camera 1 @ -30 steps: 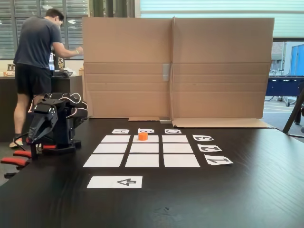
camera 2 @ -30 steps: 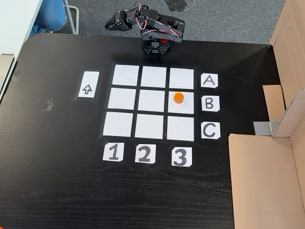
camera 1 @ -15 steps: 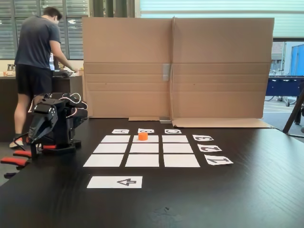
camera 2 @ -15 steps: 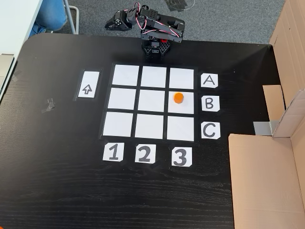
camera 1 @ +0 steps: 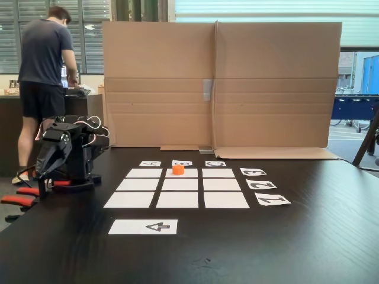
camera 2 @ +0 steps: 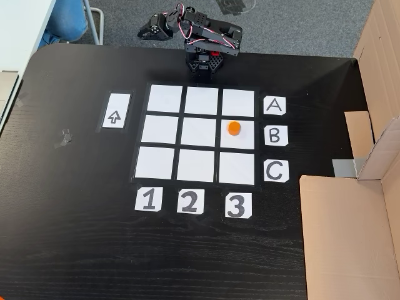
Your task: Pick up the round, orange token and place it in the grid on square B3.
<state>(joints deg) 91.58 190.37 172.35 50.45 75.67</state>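
The token [camera 2: 234, 128] stands on square B3 [camera 2: 237, 142], in the row of card B [camera 2: 275, 135]. The gripper [camera 2: 147, 31] is folded back beyond the grid [camera 2: 165, 130], well apart from the token; it is shut.

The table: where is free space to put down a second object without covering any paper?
The table is bare below the number cards 1, 2 and 3, and on the left of the arrow sheet, apart from a small scrap there. It is crowded around the grid, where the token stands, and by the arm.
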